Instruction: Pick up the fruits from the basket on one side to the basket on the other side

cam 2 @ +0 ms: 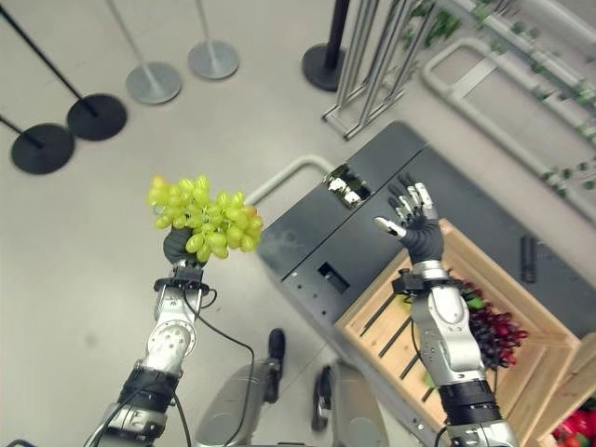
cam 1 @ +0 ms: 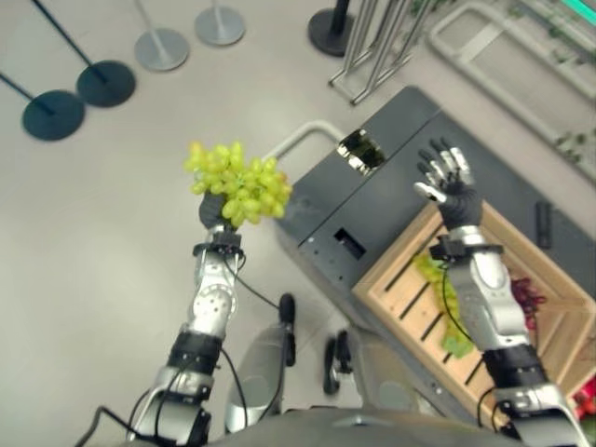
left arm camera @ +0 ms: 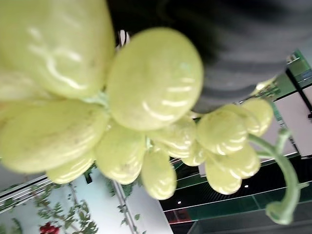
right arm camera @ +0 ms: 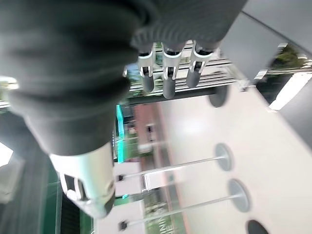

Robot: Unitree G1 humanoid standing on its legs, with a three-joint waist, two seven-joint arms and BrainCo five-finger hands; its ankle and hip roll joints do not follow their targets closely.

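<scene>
Nearest on the right, a slatted wooden crate (cam 2: 549, 368) sits on the dark grey cart (cam 1: 391, 149); a bunch of dark red grapes (cam 2: 494, 333) lies inside it and a second green bunch (cam 1: 445, 307) shows through beside the right forearm, which covers part of both. At the crate's near right corner some red fruit (cam 2: 570, 430) is cut off by the frame edge and cannot be identified. The right hand (cam 2: 412, 223) is raised above the crate's far left corner with its fingers (right arm camera: 166, 78) spread straight and nothing in them. On the left, clear of the cart and over bare floor (cam 1: 84, 242), the left hand (cam 1: 216, 216) is lifted with a bunch of green grapes (cam 1: 237, 182) gripped from below; the fruit hides most of its fingers, and in the left wrist view the grapes (left arm camera: 151, 87) crowd the lens with the green stem (left arm camera: 287, 180) curling off to one side. A pale tubular handle (cam 1: 303, 135) curves from the cart's far left edge. Farther off stand round barrier-post bases (cam 1: 104, 82) on the left, and a metal frame stand (cam 2: 372, 65) to the right, and a small dark object (cam 1: 543, 223) lies on the cart beyond the crate.
</scene>
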